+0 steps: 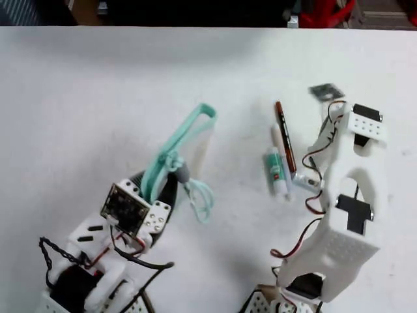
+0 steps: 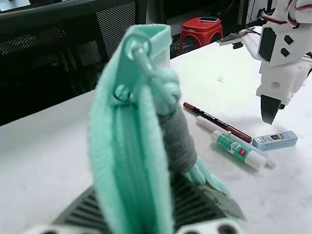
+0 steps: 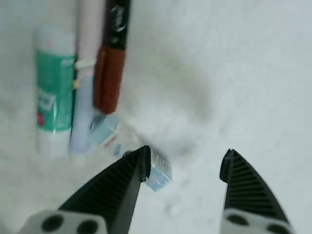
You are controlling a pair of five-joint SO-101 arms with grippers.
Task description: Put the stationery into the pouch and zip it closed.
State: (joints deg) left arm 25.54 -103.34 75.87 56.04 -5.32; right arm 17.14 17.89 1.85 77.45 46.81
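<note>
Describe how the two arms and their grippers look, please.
Both the left arm and the right arm are white plastic with black motor blocks and rows of small holes. Thin red and black cables run along them. The right gripper has black, pointed, ribbed fingers.

Left arm: low at the near left in the high view, wrist angled forward. Left gripper: clamped on the pouch, holding it edge-up. Right arm: arched at the near right. Right gripper: pointed downward, jaws apart, holding nothing.
</note>
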